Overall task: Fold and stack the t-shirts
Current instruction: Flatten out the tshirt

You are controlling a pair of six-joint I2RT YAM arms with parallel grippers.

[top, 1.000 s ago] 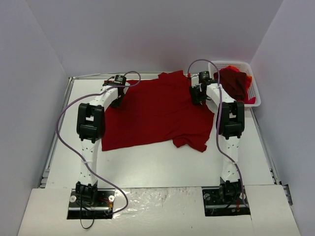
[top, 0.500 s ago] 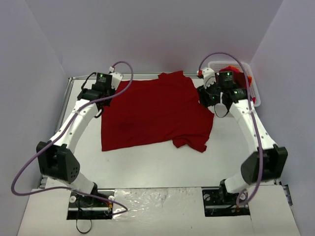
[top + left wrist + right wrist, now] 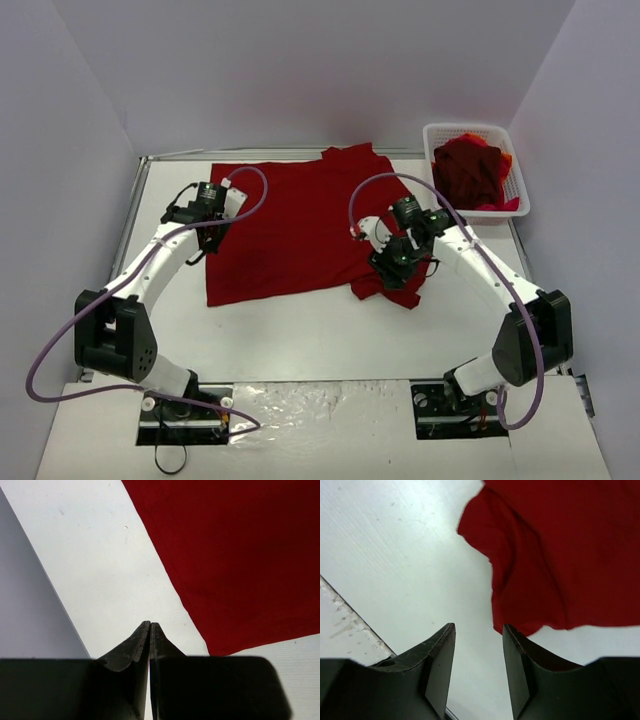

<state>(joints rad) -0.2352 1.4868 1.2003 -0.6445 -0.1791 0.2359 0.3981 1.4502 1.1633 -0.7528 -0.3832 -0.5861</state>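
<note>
A dark red t-shirt [image 3: 300,225] lies spread flat on the white table, with a crumpled sleeve [image 3: 395,285] at its near right corner. My left gripper [image 3: 203,228] is shut and empty, just off the shirt's left edge. In the left wrist view its fingertips [image 3: 150,623] are over bare table and the shirt [image 3: 240,555] is to the right. My right gripper [image 3: 392,265] is open over the crumpled sleeve. In the right wrist view its jaws [image 3: 478,626] stand apart above bare table, with the sleeve [image 3: 530,575] just ahead and touching neither finger.
A white mesh basket [image 3: 521,190] at the far right corner holds more dark red and red-orange shirts [image 3: 470,170]. Grey walls enclose the table on the left, back and right. The table's raised rail [image 3: 135,200] runs along the left side.
My right gripper has moved from the shirt's far right edge beside the basket down to its near right sleeve. My left gripper has moved a little nearer along the left edge.
</note>
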